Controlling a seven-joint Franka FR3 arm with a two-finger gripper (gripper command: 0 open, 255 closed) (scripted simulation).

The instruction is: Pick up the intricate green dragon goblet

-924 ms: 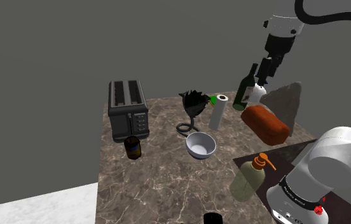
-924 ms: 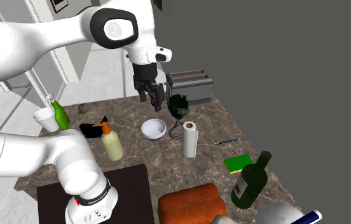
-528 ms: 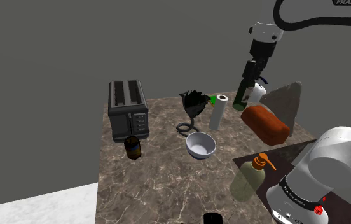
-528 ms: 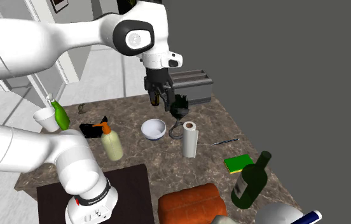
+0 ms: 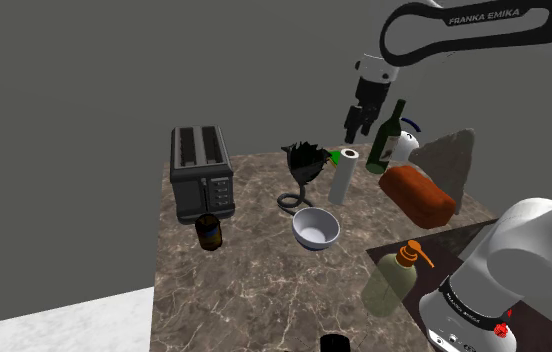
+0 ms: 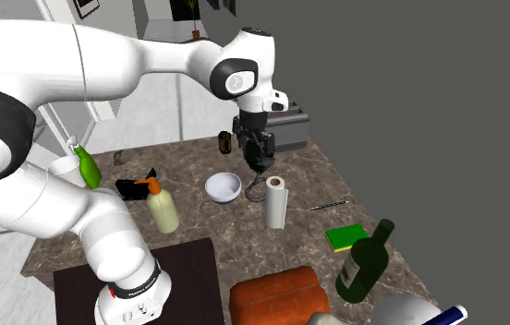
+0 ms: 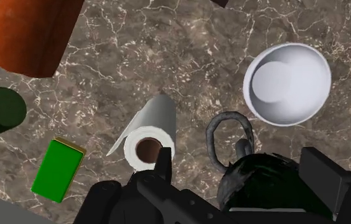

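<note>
**Gripper state.** The gripper is released: in the wrist view its two black fingers stand well apart and clasp nothing. In the shoulder view the gripper hangs in the air above the table.

**Target position.** The goblet is very dark green, close to black, with a spiked rim and a looped base. It stands upright on the table just beside the paper roll. In the wrist view the goblet has its cup in the gap between the open fingers, below them, and its base ring reaches toward the paper roll. In the shoulder view it sits lower than the fingertips and toward that view's left, with clear space between them. In the second exterior view the gripper overlaps the top of the goblet, so contact cannot be judged there.

**Surface.** The table is brown marble with pale veins.
- White bowl: near the paper roll.
- Green block: just beside the paper roll.
- Dark green bottle: near the paper roll, beyond the green block.
- Orange-brown loaf: near the paper roll.
- Toaster: well apart from the paper roll, past the goblet.

**Room.** A plain grey wall stands behind the table. A pale floor shows below the table edge.
</note>
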